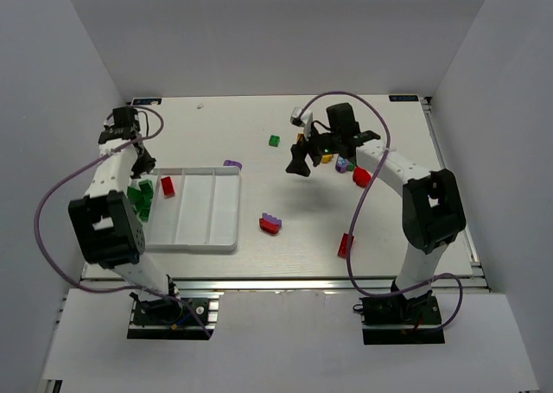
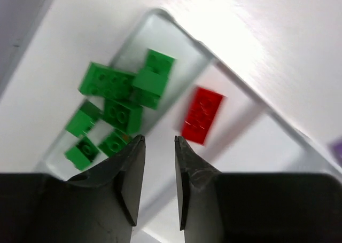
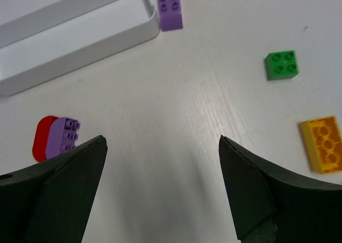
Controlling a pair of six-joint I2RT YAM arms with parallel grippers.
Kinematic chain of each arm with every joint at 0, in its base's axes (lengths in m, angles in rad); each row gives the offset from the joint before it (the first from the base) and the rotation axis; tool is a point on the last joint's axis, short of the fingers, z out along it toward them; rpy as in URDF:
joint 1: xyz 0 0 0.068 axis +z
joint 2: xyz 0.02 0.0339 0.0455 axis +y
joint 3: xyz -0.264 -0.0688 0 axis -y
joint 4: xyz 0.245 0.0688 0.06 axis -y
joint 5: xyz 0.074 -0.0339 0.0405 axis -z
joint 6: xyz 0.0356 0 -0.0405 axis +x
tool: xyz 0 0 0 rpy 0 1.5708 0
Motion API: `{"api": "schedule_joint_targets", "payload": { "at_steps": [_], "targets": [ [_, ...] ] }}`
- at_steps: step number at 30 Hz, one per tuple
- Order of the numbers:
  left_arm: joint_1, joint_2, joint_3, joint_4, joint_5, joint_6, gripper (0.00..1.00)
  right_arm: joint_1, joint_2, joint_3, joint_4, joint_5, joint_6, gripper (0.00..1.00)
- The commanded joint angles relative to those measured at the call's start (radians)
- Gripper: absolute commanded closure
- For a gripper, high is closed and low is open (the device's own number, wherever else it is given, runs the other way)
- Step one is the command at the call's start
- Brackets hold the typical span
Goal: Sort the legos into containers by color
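The white tray (image 1: 223,229) lies at the left. Several green legos (image 1: 141,199) fill its leftmost compartment and one red lego (image 1: 168,186) lies in the second. My left gripper (image 1: 143,163) hovers over the tray's far left end. In the left wrist view it (image 2: 159,139) is empty, jaws a narrow gap apart, above the green legos (image 2: 122,100) and the red lego (image 2: 202,115). My right gripper (image 1: 301,163) is wide open and empty above bare table (image 3: 163,141).
Loose legos: purple (image 1: 232,163) (image 3: 170,9) by the tray's far right corner, green (image 1: 274,140) (image 3: 281,65), yellow (image 1: 301,138) (image 3: 323,144), a red and purple stack (image 1: 270,225) (image 3: 56,138), red (image 1: 346,244), red (image 1: 361,177) under the right arm.
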Motion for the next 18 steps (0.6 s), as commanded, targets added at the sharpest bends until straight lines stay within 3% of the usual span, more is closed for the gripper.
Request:
{"api": "schedule_joint_targets", "payload": {
  "at_steps": [1, 3, 7, 11, 14, 18],
  "targets": [
    [0.004, -0.224, -0.078, 0.104, 0.219, -0.056, 0.61, -0.005, 0.041, 0.159, -0.010, 0.047, -0.034, 0.11],
    [0.005, -0.280, -0.146, 0.160, 0.295, -0.075, 0.50, -0.004, 0.131, 0.316, -0.145, 0.054, -0.027, 0.11],
    [0.005, -0.416, -0.240, 0.194, 0.422, -0.124, 0.34, -0.002, 0.274, 0.495, -0.221, 0.117, -0.068, 0.11],
    [0.005, -0.544, -0.342, 0.228, 0.520, -0.173, 0.30, 0.001, 0.441, 0.737, -0.304, 0.228, -0.080, 0.11],
    [0.005, -0.616, -0.408, 0.228, 0.543, -0.202, 0.29, 0.009, 0.532, 0.822, -0.293, 0.323, -0.082, 0.11],
    [0.005, -0.723, -0.464, 0.202, 0.554, -0.225, 0.28, 0.016, 0.555, 0.750, -0.203, 0.340, -0.158, 0.11]
  ]
}}
